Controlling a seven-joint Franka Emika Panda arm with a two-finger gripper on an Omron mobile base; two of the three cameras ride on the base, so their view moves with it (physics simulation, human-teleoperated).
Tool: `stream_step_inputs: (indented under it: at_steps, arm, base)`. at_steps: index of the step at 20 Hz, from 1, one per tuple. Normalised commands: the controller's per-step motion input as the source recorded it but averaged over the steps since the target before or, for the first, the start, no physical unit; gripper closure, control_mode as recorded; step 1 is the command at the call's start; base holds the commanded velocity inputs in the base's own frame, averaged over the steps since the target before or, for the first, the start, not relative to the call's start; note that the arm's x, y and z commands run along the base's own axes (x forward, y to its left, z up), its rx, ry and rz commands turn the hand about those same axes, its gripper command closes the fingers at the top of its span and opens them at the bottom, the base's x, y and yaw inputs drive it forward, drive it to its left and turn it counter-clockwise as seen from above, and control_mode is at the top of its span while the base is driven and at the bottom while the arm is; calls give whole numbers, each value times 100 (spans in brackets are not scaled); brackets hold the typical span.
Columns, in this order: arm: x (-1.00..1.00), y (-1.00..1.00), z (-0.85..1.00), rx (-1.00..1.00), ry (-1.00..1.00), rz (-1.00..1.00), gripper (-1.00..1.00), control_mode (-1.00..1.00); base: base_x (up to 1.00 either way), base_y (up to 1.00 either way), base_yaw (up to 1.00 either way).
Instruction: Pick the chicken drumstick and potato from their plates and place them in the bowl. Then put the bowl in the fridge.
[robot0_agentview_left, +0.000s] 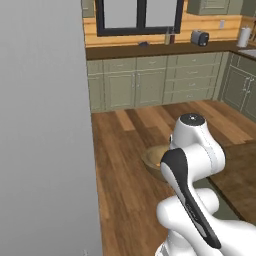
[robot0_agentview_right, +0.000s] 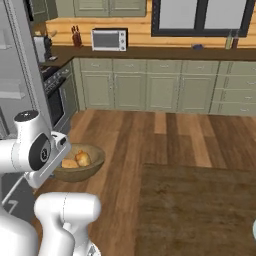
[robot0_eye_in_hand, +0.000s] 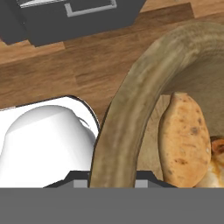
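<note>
Right at your pincer, clamped on the bowl rim, potato and drumstick ride just inside, so the fridge beside it comes next.

The left base view looks forward and down from behind the arm, which rises at its lower right; the grey fridge door fills the left third of the frame, with a window wall far off at the top. The right base view faces the same way, the arm at its lower left. Both share the wooden bowl over the plank floor and the far cabinets. The hand view sits very close on the bowl's rim, the potato at lower right.
</note>
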Motion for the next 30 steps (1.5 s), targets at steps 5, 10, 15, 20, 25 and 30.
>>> stream_step_inputs:
  at_steps: [5, 10, 15, 20, 25, 30]
  arm:
    - [0, 0, 0, 0, 0, 0, 100, 100]
    - [0, 0, 0, 0, 0, 0, 100, 100]
    - [0, 0, 0, 0, 0, 0, 100, 100]
    - [0, 0, 0, 0, 0, 0, 100, 100]
    - [0, 0, 0, 0, 0, 0, 100, 100]
    - [0, 0, 0, 0, 0, 0, 100, 100]
  base:
    - [59, -22, 0]
    - [67, -6, 0]
    - [65, 0, 0]
    - [50, 0, 0]
    - [51, 0, 0]
    - [42, 0, 0]
